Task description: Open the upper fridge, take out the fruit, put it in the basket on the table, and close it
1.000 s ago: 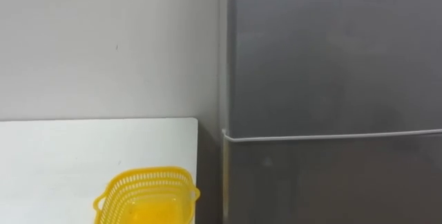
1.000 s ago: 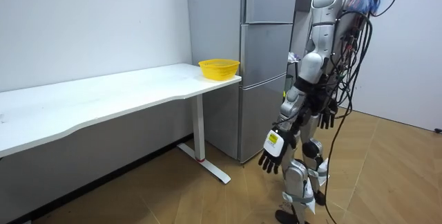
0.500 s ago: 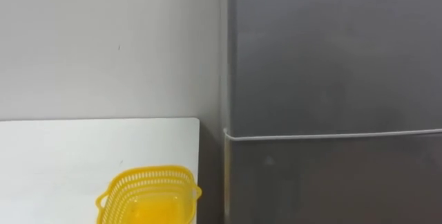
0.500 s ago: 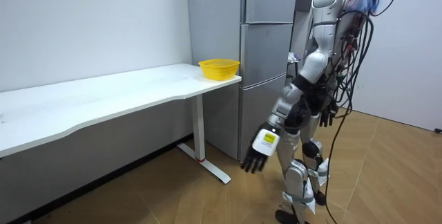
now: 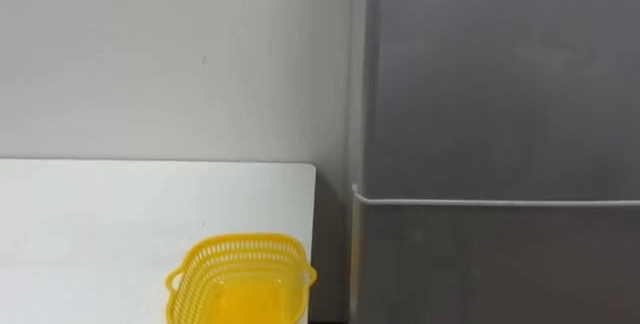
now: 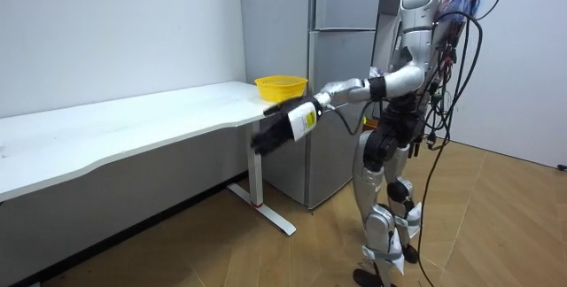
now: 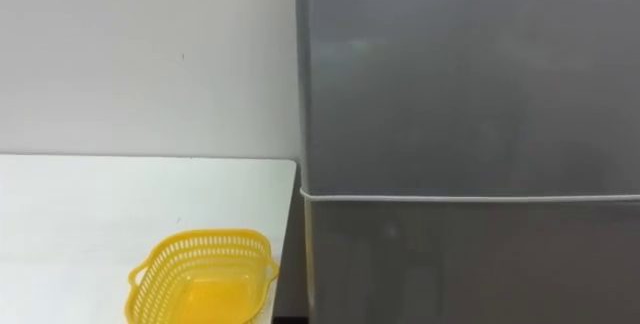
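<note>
The grey fridge stands straight ahead with both doors shut. Its upper door meets the lower door at a thin pale seam. In the room view I stand facing the fridge, an arm's length off. My left arm is raised and stretched out toward the room view's left. Its left hand hangs in the air beside the table's end, in front of the fridge and touching nothing. The fingers look straight and hold nothing.
A white table stands against the wall just left of the fridge. A yellow mesh basket sits on its near right corner. A narrow dark gap separates table and fridge. Wooden floor lies around me in the room view.
My left arm has swung up from beside my leg to chest height, reaching forward. The eye view has shifted slightly to the left and down, so fridge and basket sit further right.
</note>
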Robot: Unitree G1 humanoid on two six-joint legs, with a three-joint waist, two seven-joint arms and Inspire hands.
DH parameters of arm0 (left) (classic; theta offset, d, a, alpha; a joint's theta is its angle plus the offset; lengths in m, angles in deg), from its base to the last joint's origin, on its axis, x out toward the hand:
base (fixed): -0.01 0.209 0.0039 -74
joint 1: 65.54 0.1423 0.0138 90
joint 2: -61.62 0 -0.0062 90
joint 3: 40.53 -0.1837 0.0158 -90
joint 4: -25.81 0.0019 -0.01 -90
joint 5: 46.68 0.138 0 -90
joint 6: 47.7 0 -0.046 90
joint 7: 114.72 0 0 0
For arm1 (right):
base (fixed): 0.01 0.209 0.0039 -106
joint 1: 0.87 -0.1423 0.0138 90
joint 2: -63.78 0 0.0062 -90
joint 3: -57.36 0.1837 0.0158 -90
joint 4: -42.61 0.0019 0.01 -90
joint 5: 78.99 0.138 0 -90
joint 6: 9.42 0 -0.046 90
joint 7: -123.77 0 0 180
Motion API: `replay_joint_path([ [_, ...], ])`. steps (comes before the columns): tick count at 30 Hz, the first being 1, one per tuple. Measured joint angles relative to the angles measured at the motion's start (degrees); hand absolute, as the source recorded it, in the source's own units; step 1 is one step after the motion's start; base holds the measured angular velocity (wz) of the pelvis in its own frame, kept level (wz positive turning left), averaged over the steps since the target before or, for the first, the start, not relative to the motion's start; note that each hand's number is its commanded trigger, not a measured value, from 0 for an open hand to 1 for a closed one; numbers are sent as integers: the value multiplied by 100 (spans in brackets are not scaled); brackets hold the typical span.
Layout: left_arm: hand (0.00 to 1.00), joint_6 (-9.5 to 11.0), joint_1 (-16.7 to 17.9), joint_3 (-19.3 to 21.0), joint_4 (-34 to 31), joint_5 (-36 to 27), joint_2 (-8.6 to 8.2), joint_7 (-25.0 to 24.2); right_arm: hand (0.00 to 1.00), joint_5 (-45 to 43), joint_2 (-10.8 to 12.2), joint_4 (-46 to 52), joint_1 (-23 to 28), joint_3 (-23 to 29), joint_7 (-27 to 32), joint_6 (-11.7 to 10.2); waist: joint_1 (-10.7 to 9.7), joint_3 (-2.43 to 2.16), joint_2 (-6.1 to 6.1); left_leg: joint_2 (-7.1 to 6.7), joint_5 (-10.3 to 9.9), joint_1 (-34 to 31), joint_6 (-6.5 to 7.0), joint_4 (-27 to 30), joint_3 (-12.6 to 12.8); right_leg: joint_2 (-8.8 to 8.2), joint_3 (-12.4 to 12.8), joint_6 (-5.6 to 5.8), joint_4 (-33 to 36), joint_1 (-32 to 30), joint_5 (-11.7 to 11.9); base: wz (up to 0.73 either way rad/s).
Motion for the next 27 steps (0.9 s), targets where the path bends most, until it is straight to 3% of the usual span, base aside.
replay_joint_path([
  [4, 0, 91, -30, 59, -944, 284, 28, 315, 0, 5, 34, 27, 164, 0, -23, -135, -15, 6, 11, -12, 0, -1, 0, 3, -159, -2, -78, 0, -21, 46, -1, 8],
  [10, 0, 249, -41, 35, -2199, 889, 63, 296, 0, -194, 43, 48, 192, -12, -224, -145, -95, 14, 28, -13, 0, -33, 0, 56, -174, 4, -60, 0, -55, 54, -1, 0],
  [14, 0, 410, -169, 15, -2462, 1191, 105, 89, 0, -250, 36, 9, 188, -70, -320, -226, -140, 27, 32, -11, 0, -42, 0, 59, -187, 11, -60, -4, -85, 67, 2, 0],
  [17, 0, 460, -248, -69, -2799, 1259, 150, -178, 0, -251, 39, -85, 187, -70, -449, -317, -184, 46, 18, -14, 0, -74, 0, 66, -228, 11, -74, -4, -96, 55, 3, 4],
  [19, 0, 528, -382, -226, -3100, 1257, 310, -521, 0, -253, 34, -85, 181, -68, -570, -316, -190, 61, 8, -14, 0, -97, 0, 77, -253, 15, -90, -4, -108, 53, 3, 4],
  [23, 0, 558, -518, -451, -3305, 1260, 451, -1161, 0, -386, 23, -72, 73, -63, -718, -329, -289, 96, 30, -18, 0, -106, 0, 85, -260, 12, -80, -5, -105, 56, 3, 0],
  [27, 0, 556, -610, -1067, -3667, 1259, 504, -1986, 0, -520, -7, -241, -135, -63, -869, -382, -364, 116, 30, -19, 1, -149, 1, 99, -271, 12, -85, -5, -108, 51, 3, 1],
])
